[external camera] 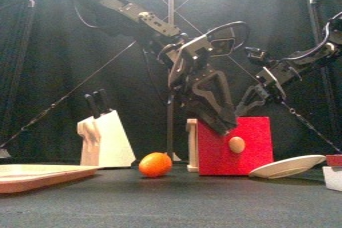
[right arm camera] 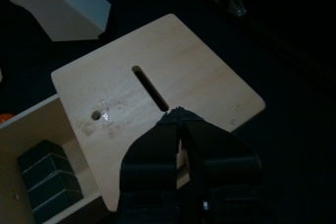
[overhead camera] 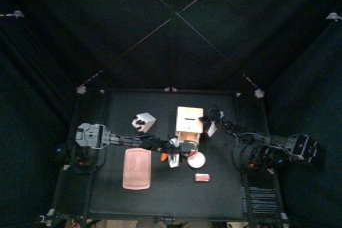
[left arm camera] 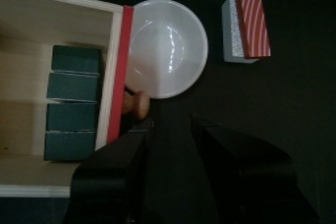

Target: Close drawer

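Note:
The drawer cabinet (overhead camera: 191, 119) is a pale cream box at the table's middle. Its top panel fills the right wrist view (right arm camera: 164, 76). The drawer (left arm camera: 59, 90) stands pulled out, with dark green blocks inside, a red front panel (external camera: 247, 144) and a small round knob (left arm camera: 136, 104). My left gripper (left arm camera: 184, 130) is narrowly open just outside the red front, one fingertip (left arm camera: 144, 135) beside the knob. It shows in the front view (external camera: 214, 112) before the panel. My right gripper (right arm camera: 179, 120) is shut and empty, low over the cabinet top.
A white plate (left arm camera: 171, 46) lies close against the drawer front. A red-striped small box (left arm camera: 250, 22) lies beyond it. A pink tray (overhead camera: 135, 168) lies front left. An orange (external camera: 155, 164) and a cream knife block (external camera: 104, 140) stand left of the cabinet.

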